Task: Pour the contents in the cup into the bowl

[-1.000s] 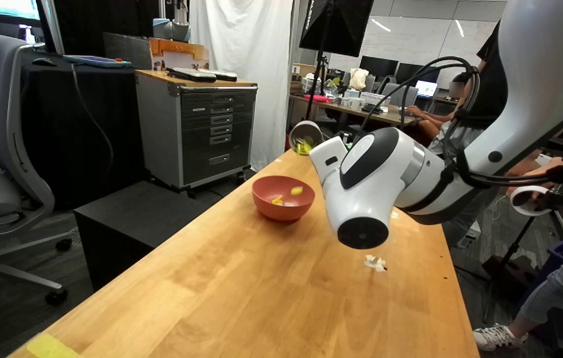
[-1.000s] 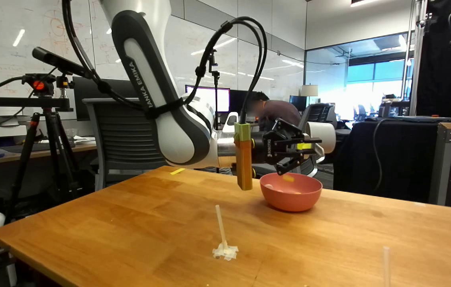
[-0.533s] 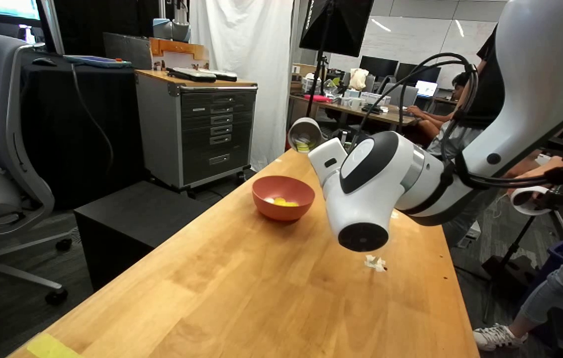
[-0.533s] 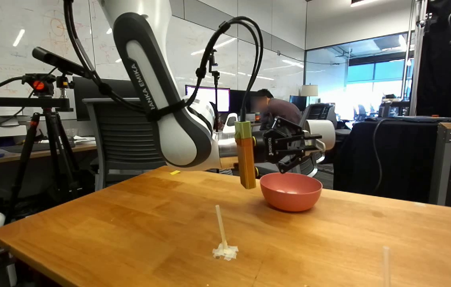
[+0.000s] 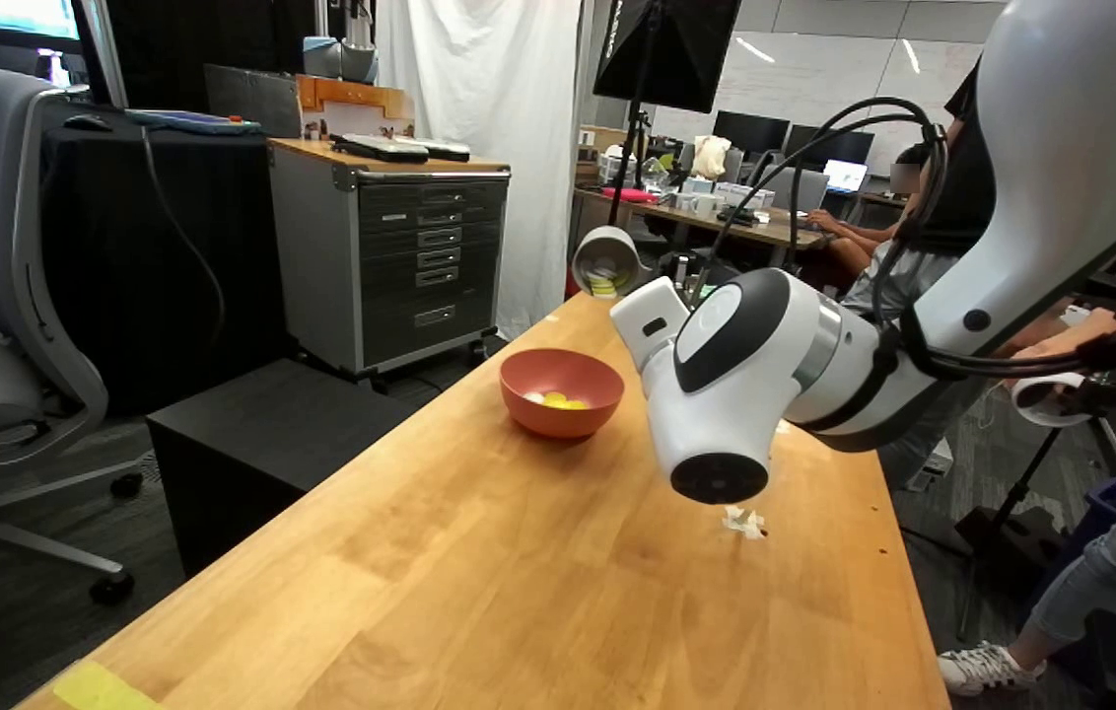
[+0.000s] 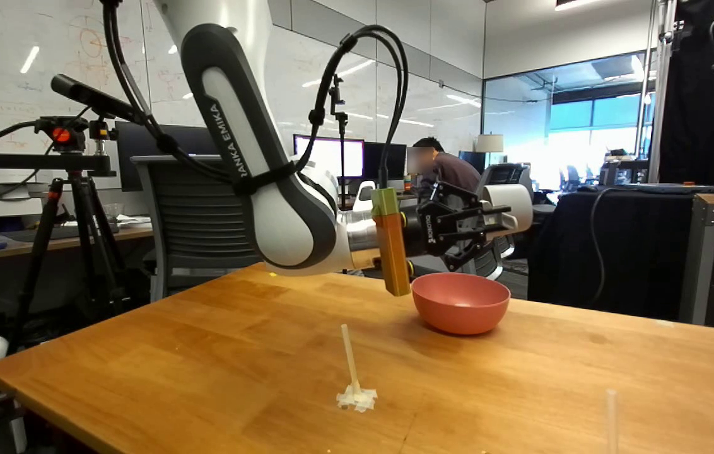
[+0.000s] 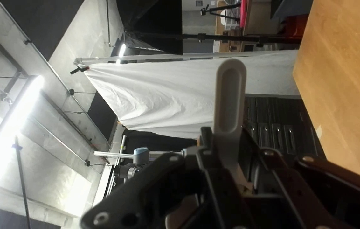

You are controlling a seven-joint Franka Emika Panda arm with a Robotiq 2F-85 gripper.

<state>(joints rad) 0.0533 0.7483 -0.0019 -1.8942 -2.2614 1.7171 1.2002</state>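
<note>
Several yellow bits (image 5: 558, 400) lie in the bowl (image 5: 563, 425), others inside the cup (image 5: 607, 254), tilted above bowl height, its handle (image 7: 230, 98) clamped in the gripper (image 6: 501, 220); pouring seems part done, the next move likely calls for steeper tipping

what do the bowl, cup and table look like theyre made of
Bowl: probably plastic, satin; even red colour and soft sheen.
Cup: likely matte plastic, judging by its pale, smooth, moulded-looking handle; coated metal is possible.
Table: most likely wood, lightly glossy; grain and joined strips show.
</note>
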